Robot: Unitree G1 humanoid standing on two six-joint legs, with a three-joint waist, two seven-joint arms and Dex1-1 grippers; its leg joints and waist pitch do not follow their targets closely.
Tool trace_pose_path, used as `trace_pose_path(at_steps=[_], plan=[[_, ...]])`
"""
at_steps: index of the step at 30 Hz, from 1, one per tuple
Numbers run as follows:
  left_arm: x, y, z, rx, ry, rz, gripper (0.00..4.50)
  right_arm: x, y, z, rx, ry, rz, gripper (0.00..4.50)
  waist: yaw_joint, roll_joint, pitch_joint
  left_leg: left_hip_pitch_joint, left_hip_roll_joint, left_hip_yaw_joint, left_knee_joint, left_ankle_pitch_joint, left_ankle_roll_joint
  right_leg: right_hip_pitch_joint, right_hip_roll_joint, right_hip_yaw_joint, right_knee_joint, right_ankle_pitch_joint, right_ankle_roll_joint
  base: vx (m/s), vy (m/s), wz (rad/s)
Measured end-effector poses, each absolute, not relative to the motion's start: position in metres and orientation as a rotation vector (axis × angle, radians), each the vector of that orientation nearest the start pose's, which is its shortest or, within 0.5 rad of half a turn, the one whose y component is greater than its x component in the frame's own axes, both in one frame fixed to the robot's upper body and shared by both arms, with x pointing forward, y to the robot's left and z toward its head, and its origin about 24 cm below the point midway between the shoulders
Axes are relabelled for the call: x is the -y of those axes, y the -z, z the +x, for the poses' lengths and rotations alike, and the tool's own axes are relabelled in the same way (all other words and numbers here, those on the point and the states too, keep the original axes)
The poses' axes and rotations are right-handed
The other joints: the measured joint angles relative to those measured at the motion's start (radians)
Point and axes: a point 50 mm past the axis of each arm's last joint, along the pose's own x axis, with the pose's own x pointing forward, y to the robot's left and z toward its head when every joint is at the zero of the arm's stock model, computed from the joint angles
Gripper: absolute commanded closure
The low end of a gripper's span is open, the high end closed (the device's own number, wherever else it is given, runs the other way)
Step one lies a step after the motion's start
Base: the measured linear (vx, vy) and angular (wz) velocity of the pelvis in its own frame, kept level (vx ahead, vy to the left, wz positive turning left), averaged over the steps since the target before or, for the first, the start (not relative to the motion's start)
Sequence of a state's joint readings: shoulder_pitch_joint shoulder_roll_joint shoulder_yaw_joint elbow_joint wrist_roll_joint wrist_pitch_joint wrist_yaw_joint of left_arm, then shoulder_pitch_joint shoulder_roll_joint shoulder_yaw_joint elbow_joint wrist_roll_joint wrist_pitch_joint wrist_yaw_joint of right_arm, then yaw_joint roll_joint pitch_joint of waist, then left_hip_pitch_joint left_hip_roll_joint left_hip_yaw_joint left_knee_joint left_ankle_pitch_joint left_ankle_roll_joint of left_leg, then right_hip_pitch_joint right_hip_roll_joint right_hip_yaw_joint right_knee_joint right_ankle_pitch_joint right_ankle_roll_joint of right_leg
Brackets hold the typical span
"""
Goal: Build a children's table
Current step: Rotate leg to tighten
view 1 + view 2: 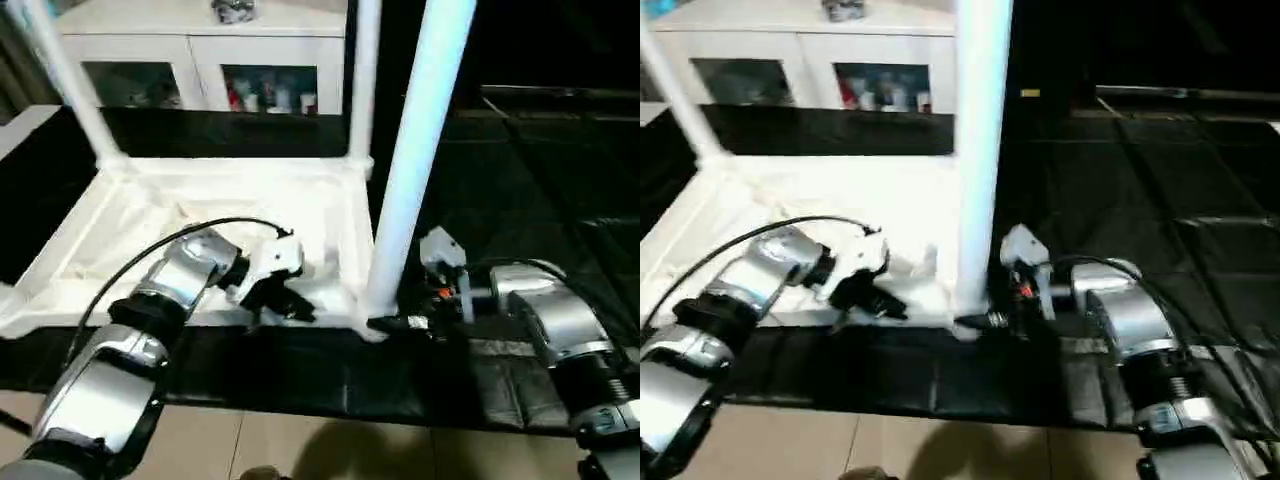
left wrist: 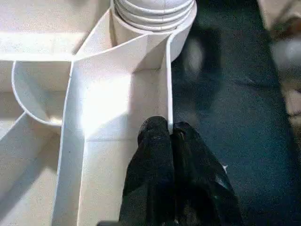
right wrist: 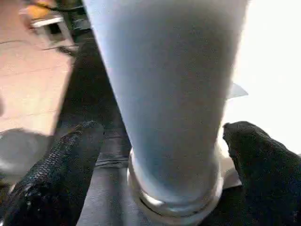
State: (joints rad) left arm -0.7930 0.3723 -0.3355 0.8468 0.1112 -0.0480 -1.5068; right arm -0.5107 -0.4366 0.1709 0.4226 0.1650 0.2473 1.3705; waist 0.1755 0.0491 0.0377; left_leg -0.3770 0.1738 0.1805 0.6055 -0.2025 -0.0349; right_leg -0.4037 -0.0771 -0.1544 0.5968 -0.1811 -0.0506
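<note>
On the black floor mat (image 1: 300,375), seen from the head, the white plastic children's table (image 1: 210,225) lay upside down, three round white legs (image 1: 418,150) upright in corner sockets, a white glass-fronted cabinet (image 1: 200,60) behind. The left gripper (image 1: 285,305) rested on the ribbed underside by the near rim. Its wrist view showed its jaws pressed together against a rib. From the right wrist, the right gripper (image 3: 164,165) stood with jaws wide apart flanking the nearest leg's base.

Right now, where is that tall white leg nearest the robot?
The leg stands upright in the near right corner socket of the upturned table top, just left of the right gripper, whose open fingers flank its base.
</note>
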Motion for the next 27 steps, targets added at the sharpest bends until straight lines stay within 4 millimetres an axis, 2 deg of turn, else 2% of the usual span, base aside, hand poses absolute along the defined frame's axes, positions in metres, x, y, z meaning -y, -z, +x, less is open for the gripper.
trace_pose_path(at_steps=[4,6,9,22,27], plan=[[-0.1342,-0.0701,0.3269,-0.572,1.668,0.562,4.5,0.1551,-0.0689,0.2996,-0.405,-1.454,-0.148,0.43,0.008,0.0,0.0,0.0,0.0,0.0,0.001,0.0,0.0,0.0,0.0,0.0,0.001,0.0,0.0,0.0,0.0,0.0],[-0.1333,-0.0703,0.3259,-0.571,1.687,0.569,4.5,0.1546,-0.0686,0.299,-0.406,-1.469,-0.139,0.77,0.012,-0.001,0.0,0.0,0.0,0.0,0.002,0.0,0.0,0.0,0.0,0.0,0.002,0.0,0.0,0.0,0.0,0.0],[-0.1326,-0.0707,0.3257,-0.567,1.695,0.576,4.5,0.1537,-0.0686,0.2982,-0.404,-1.491,-0.127,0.95,0.017,-0.001,0.0,0.0,0.0,0.0,0.002,0.0,0.0,0.0,0.0,0.0,0.003,0.0,0.0,0.0,0.0,0.0],[-0.1309,-0.0694,0.3258,-0.563,1.683,0.571,4.5,0.1534,-0.0676,0.2963,-0.41,-1.542,-0.082,1.99,0.022,-0.001,0.001,0.0,0.001,0.0,0.003,0.0,0.0,0.0,0.0,0.0,0.003,0.0,0.0,0.0,0.0,0.0],[-0.1284,-0.0669,0.3284,-0.589,1.621,0.497,4.5,0.1511,-0.0681,0.2976,-0.386,-1.477,-0.062,2.31,0.02,-0.001,0.001,0.004,0.001,0.0,0.004,0.001,-0.001,0.002,0.0,0.001,0.004,-0.002,0.004,0.0,0.0,0.0]])
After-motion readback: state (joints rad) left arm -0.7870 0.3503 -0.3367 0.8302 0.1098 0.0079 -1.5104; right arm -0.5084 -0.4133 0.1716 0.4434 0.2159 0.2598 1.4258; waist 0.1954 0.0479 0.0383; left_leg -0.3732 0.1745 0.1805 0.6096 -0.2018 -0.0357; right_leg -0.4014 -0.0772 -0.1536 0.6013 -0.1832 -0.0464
